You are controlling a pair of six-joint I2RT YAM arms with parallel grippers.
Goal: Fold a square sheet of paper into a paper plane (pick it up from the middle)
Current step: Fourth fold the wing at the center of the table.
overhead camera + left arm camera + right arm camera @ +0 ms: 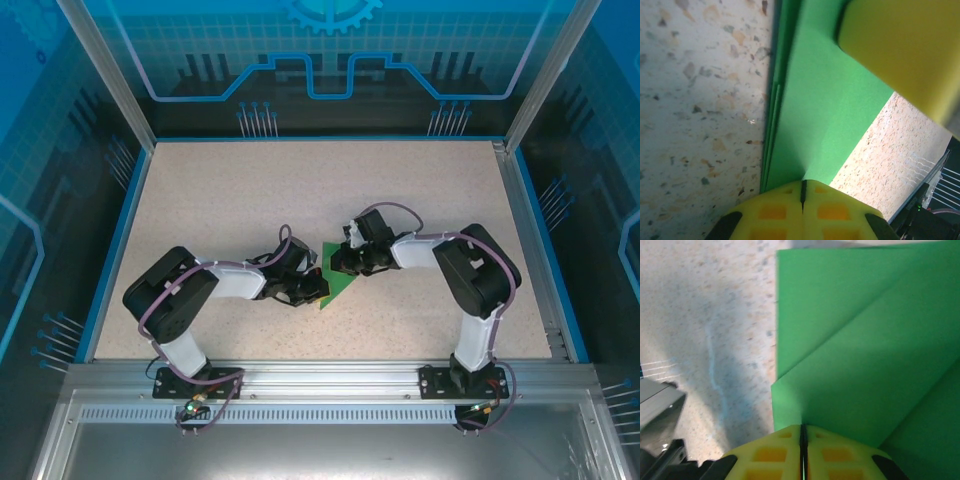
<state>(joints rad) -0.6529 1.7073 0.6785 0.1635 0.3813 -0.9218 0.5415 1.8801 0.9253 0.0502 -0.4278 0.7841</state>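
Note:
The square sheet of paper [338,290] is bright green and folded into layered flaps, lying low over the middle of the speckled table [300,190]. My left gripper [312,288] meets it from the left and my right gripper [340,265] from the right. In the left wrist view the left gripper [803,192] is shut on the paper's edge, and the stacked layers [830,100] run away from it. A yellow finger [905,45] of the other gripper covers the far corner. In the right wrist view the right gripper [802,432] is shut on the paper [865,355], where diagonal folds show.
Both arms bend inward from their bases on the metal rail [320,375] at the near edge. Blue borders and upright posts [110,70] frame the table. A grey arm part [660,400] sits close at the left of the right wrist view.

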